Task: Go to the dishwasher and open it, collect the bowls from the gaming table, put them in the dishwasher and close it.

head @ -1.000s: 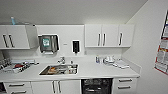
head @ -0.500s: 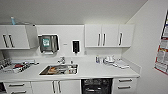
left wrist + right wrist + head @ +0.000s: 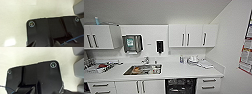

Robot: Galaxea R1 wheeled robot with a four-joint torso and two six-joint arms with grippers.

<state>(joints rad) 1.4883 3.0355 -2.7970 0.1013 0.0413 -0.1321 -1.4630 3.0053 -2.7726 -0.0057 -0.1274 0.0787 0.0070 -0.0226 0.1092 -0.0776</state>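
The dishwasher (image 3: pixel 180 86) sits under the white counter (image 3: pixel 181 71), right of the sink (image 3: pixel 143 69), at the lower edge of the head view. Its front shows as a dark closed door with reflections on it. The bowls and the gaming table are out of view. In both wrist views the robot's dark plate hangs over a pale floor (image 3: pixel 15 18), and the fingers cannot be made out.
White drawers (image 3: pixel 209 83) flank the dishwasher on the right and white cabinet doors (image 3: pixel 140 87) on the left. Wall cupboards (image 3: pixel 191 35), a towel dispenser (image 3: pixel 132 43) and a soap dispenser (image 3: pixel 159 46) hang above. A side wall with a poster (image 3: pixel 245 57) closes the right.
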